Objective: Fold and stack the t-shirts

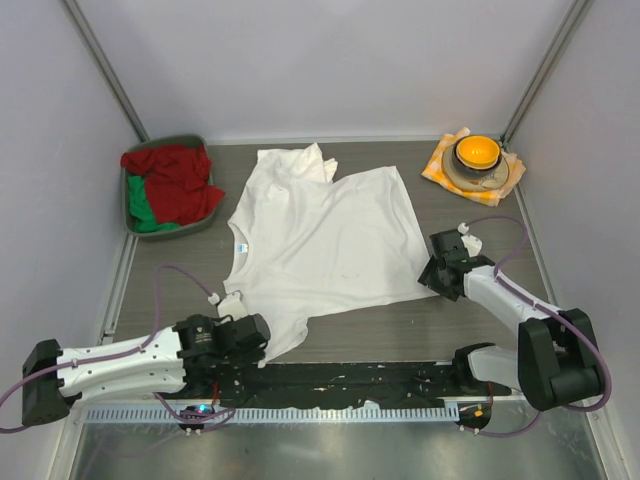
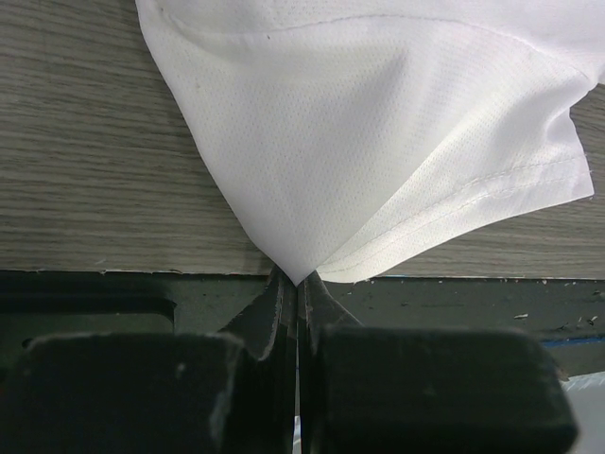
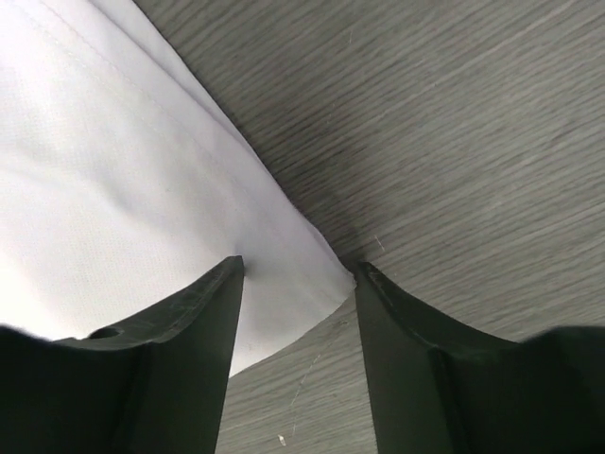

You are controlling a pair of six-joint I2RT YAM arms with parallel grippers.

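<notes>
Overhead, a single white t-shirt lies spread across the middle of the wooden table, its collar toward the left of the frame and one sleeve bunched up at the top. The body is mostly flat, with soft wrinkles. At the lower left, the left gripper is at the shirt's near corner; at the right edge of the cloth sits the right gripper. A green tray with red and green cloth is at the upper left. An orange bowl on a checked cloth is at the upper right.

From the left wrist, the left gripper is clamped tight on a point of the t-shirt. The thin, finely dotted fabric fans upward from the pinch in taut folds, with a stitched hem at the right.

From the right wrist, the right gripper stands with its jaws apart, and a hemmed corner of the t-shirt lies flat on the table between them, not gripped.
</notes>
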